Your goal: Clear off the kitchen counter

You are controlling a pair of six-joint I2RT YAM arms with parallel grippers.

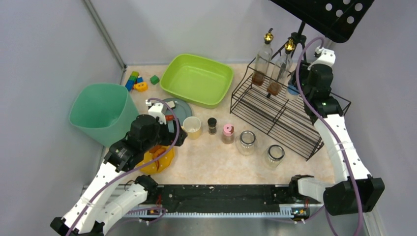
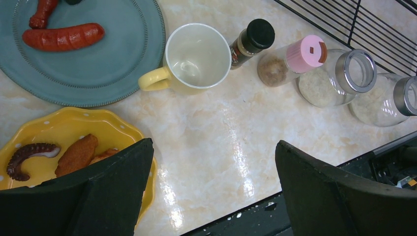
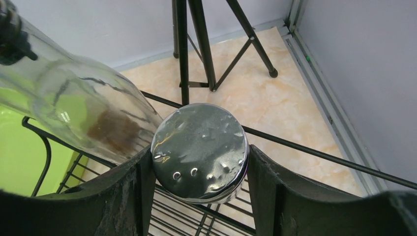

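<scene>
The kitchen counter [image 1: 216, 162] is beige, mottled stone. On it stand a yellow mug [image 1: 192, 126], a black-capped spice jar [image 1: 212, 125], a pink-lidded jar [image 1: 228, 133] and two glass jars [image 1: 246, 142] [image 1: 275, 156]. My left gripper [image 2: 214, 162] is open and empty above bare counter, beside a yellow plate [image 2: 64, 128] of food. A grey-blue plate [image 2: 113, 64] holds sausages. My right gripper [image 3: 199, 172] is shut on a chrome-lidded shaker [image 3: 199, 150] over the black wire rack [image 1: 275, 118], next to an oil bottle [image 3: 74, 108].
A green tub [image 1: 196, 80] sits at the back, a green bin [image 1: 101, 113] at the left, toy blocks [image 1: 136, 81] in the back corner. Two oil bottles [image 1: 263, 61] [image 1: 281, 69] stand on the rack. A black music stand [image 1: 329, 14] rises at the back right.
</scene>
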